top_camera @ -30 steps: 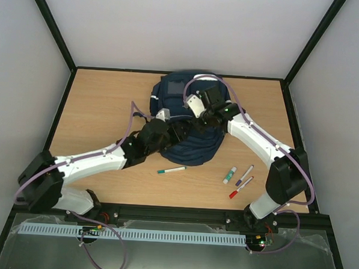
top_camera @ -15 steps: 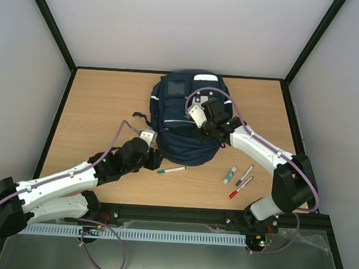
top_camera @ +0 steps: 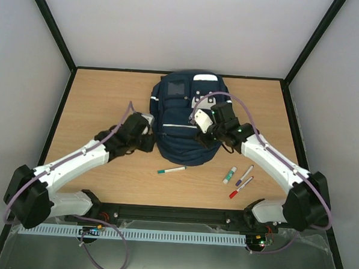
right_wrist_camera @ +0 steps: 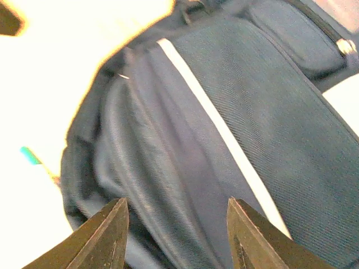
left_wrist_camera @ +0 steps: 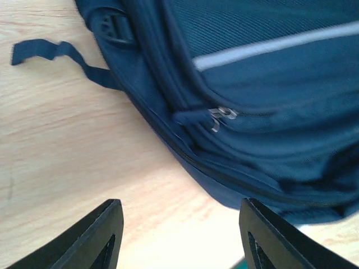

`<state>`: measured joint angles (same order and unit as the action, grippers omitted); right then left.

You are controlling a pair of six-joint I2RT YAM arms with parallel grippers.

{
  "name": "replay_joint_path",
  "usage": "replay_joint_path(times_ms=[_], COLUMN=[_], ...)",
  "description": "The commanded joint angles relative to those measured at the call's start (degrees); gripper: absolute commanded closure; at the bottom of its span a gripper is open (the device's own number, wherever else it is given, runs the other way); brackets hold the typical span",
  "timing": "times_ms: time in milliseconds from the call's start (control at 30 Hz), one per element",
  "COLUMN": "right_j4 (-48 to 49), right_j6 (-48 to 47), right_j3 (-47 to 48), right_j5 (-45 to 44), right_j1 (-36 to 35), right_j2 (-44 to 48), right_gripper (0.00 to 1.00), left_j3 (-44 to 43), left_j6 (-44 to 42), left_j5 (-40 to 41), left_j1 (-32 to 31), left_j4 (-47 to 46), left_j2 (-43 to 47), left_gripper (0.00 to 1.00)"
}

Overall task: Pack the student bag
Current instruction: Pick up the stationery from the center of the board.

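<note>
- Markers on the bench (top_camera: 97,100), right of centre near the front edge: a white one with a green cap (top_camera: 229,175), a purple one (top_camera: 245,174) and a red one (top_camera: 240,188), close together.
- A green-capped pen (top_camera: 171,169) lies alone on the bench, just in front of the student bag (top_camera: 178,107).
- The student bag lies flat at mid-bench towards the far side, front face up, white stripes showing. A loose strap end (left_wrist_camera: 53,51) trails onto the wood at its left side.
- Both arms reach in over the bench; the right one covers part of the bag's near right portion in the top view.
- Left end effector (left_wrist_camera: 180,213): fingers apart and holding nothing, just beside the bag's near left edge. A zip pull (left_wrist_camera: 221,115) is close ahead.
- Right end effector (right_wrist_camera: 176,207): fingers apart over the bag's front panel beside a white stripe (right_wrist_camera: 224,134), with nothing clamped. Cannot tell whether the tips touch the fabric.
</note>
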<state>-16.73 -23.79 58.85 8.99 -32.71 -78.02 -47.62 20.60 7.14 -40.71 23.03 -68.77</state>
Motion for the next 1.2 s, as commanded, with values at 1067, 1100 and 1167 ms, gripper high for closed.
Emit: replay_joint_path(times_ms=[1067, 1100, 1167], right_j4=[-9.82, -9.96, -10.0], right_j6=[-11.96, -11.79, -11.2], right_j3=[6.87, 7.11, 7.48], right_j5=[-3.02, -3.35, -4.34], right_j1=[-22.33, -22.35, -22.39], right_j2=[-25.71, -26.32, -27.41], right_gripper=[0.73, 0.72, 0.69], left_j3=[-4.11, -4.07, -4.01], left_j6=[-4.13, -4.08, -4.12], left_j5=[-13.79, -13.81, -13.81], left_j1=[22.48, 22.47, 22.46], left_j4=[-3.34, -3.35, -3.35], left_j2=[-3.08, -3.04, -2.87], left_gripper=[0.37, 0.37, 0.36])
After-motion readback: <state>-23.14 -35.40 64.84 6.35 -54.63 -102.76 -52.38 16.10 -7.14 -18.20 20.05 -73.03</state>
